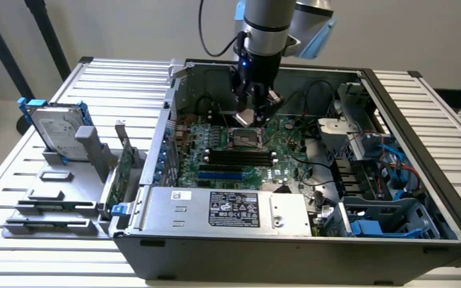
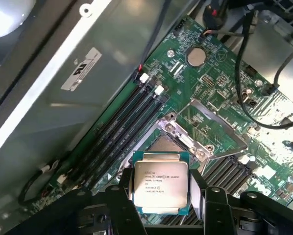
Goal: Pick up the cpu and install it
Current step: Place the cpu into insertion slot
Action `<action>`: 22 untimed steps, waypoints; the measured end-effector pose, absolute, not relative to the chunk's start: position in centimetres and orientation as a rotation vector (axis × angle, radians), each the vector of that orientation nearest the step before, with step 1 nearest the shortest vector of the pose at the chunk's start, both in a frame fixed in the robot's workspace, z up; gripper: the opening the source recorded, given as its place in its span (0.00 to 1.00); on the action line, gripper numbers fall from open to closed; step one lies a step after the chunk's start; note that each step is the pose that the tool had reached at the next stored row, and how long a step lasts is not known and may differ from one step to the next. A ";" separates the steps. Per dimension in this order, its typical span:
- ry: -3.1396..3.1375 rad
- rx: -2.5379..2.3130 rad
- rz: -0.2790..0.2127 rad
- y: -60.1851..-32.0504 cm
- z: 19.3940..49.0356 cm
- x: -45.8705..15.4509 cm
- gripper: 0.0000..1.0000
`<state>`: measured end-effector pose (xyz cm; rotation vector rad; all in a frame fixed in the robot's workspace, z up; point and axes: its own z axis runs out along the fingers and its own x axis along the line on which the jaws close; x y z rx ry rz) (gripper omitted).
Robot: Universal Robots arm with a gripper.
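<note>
At the exterior view's left, a hard drive (image 1: 54,127) with blue brackets stands upright in a grey holder on the slatted counter (image 1: 110,75). To the right of it lies the open computer case (image 1: 295,252). Over its green motherboard (image 1: 239,162) the jaws are clamped on two opposite edges of the cpu (image 1: 247,116), which hangs close above the socket (image 1: 247,139).

Ribbed metal surface (image 1: 22,264) carrying: open computer case (image 1: 295,258); grey fixture rack (image 1: 50,216) holding hard drive (image 1: 54,127) upright.
</note>
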<state>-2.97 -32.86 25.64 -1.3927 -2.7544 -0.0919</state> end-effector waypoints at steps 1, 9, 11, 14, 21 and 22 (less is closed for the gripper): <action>-2.742 -1.418 -0.093 -32.9 25.5 -3.0 0.55; -2.638 -1.604 -0.095 -32.9 24.8 -3.0 0.55; -2.614 -1.638 -0.093 -32.9 24.7 -3.0 0.55; -2.576 -1.691 -0.089 -32.9 24.6 -3.0 0.55; -2.479 -1.817 -0.083 -32.9 24.3 -3.0 0.55; -2.464 -1.837 -0.082 -32.9 24.2 -3.0 0.55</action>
